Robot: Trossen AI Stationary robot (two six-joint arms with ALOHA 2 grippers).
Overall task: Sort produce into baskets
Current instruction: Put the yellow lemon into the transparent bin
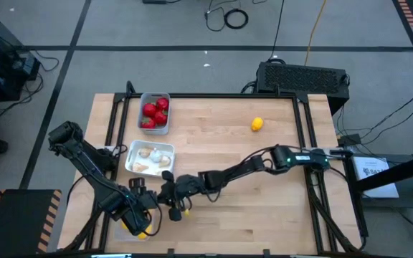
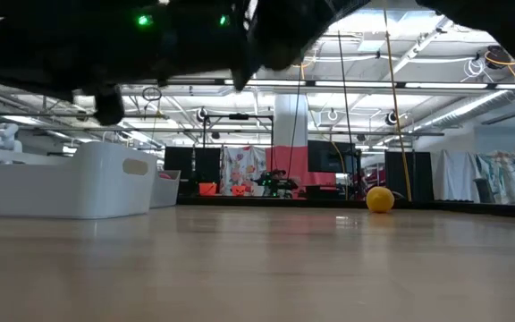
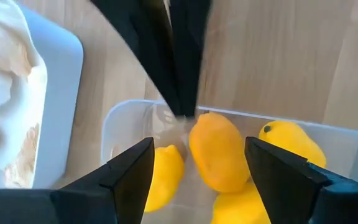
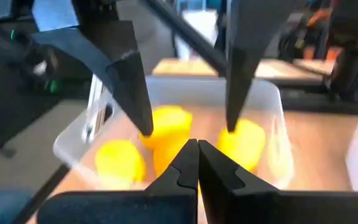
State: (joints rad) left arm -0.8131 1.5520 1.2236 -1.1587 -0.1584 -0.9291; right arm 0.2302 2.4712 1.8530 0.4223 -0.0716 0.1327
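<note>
At the table's near edge the left gripper (image 3: 194, 165), fingers spread and holding nothing, hangs over the clear basket (image 3: 126, 115) of yellow lemons (image 3: 217, 152) (their long axes lie at mixed angles). The right gripper (image 4: 197, 163), clenched empty, crowds the same basket. Beyond sit the white basket (image 1: 133, 152) with garlic bulbs (image 1: 149, 156), the grey basket (image 1: 155, 129) of red fruits (image 1: 154, 113), and a stray lemon (image 1: 257, 124) farther right.

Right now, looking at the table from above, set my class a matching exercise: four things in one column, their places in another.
Things:
1 red fruits
2 garlic bulbs
3 lone yellow lemon
4 left gripper

Places:
A alone on bare wood
B white tray
C over the clear tray of lemons
D greyish tray

Pairs: 1-D, 2-B, 3-A, 4-C
</note>
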